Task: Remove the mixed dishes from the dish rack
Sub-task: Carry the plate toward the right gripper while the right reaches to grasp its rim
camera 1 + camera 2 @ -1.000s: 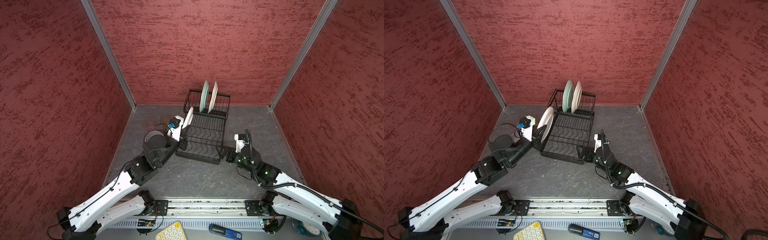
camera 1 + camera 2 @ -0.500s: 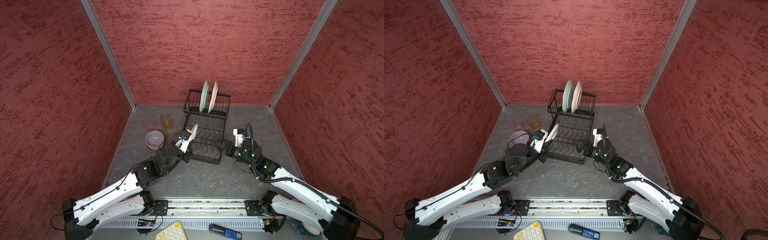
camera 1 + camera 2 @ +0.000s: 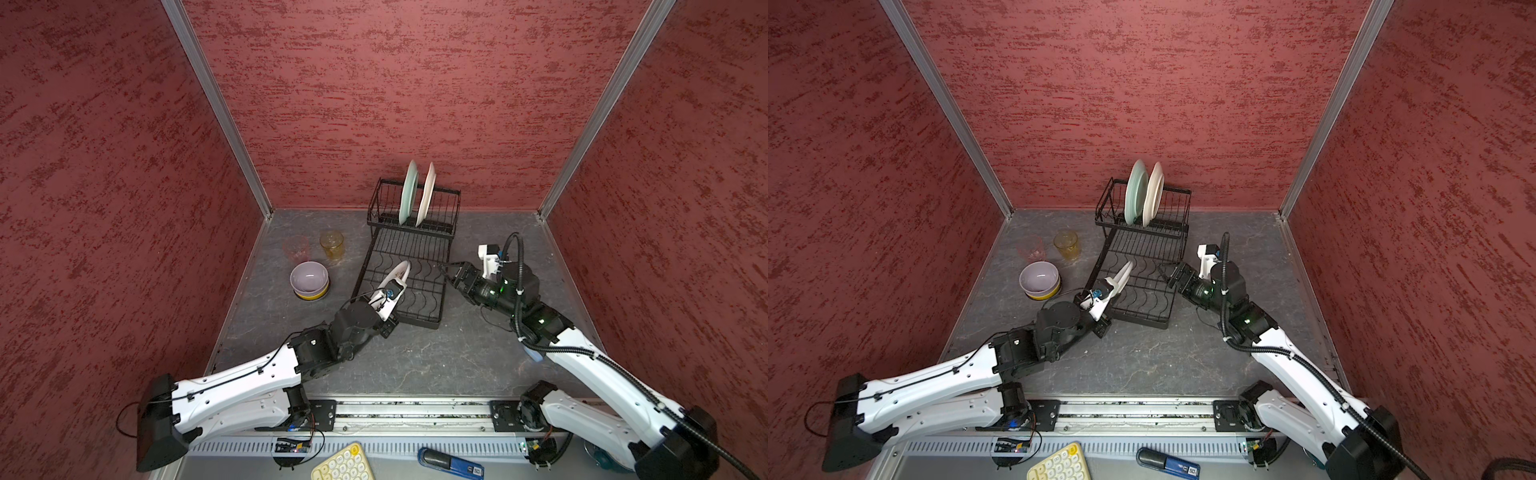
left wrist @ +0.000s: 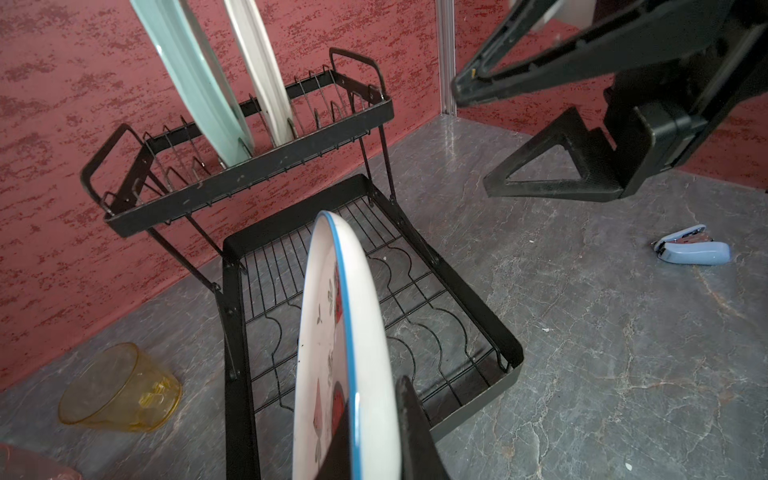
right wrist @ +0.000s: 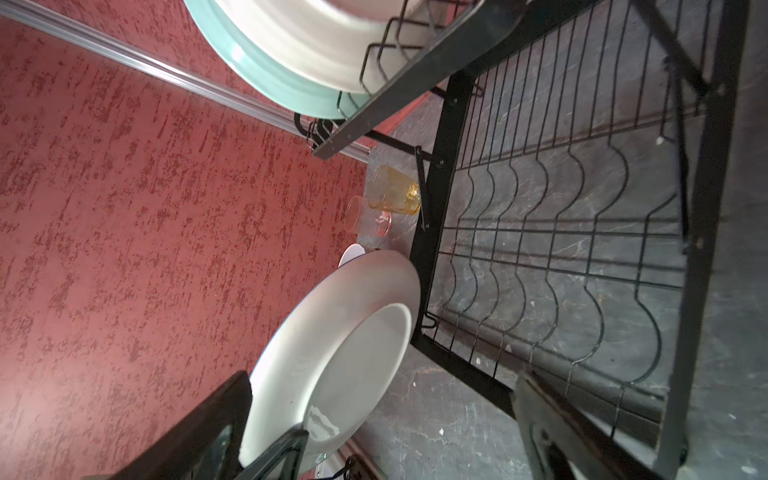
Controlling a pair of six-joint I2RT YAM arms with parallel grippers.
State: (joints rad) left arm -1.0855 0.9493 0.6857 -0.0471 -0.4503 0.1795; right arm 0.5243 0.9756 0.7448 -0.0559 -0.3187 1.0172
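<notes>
Plates come to three by our count. The green plate (image 3: 407, 193) and the cream plate (image 3: 427, 195) stand on edge, side by side, in the basket (image 3: 1177, 208) of the rack (image 3: 415, 245), at the middle of the back edge of the tabletop (image 3: 415, 357). The watermelon plate (image 4: 332, 332) is held on edge, tilted, above the left side of the tray (image 4: 473, 405). Whether its rim touches the wires we cannot tell.

The left pincer (image 4: 374, 440) pinches that plate by its rim, one finger on each face. The right pincer (image 3: 446, 272) hangs spread and empty over the tray's right rim, apart from the plate.

Bowls we count as two. The lilac bowl (image 3: 308, 277) sits nested in the yellow bowl (image 3: 311, 294) on the tabletop, near the left edge and just beside the tray.

Tumblers number two as well. The amber tumbler (image 3: 331, 245) and the pink tumbler (image 3: 296, 248) stand upright side by side behind the bowls, toward the back-left corner, the amber one nearer the rack.

We also see one blue stapler (image 4: 692, 251) lying toward the right edge.
</notes>
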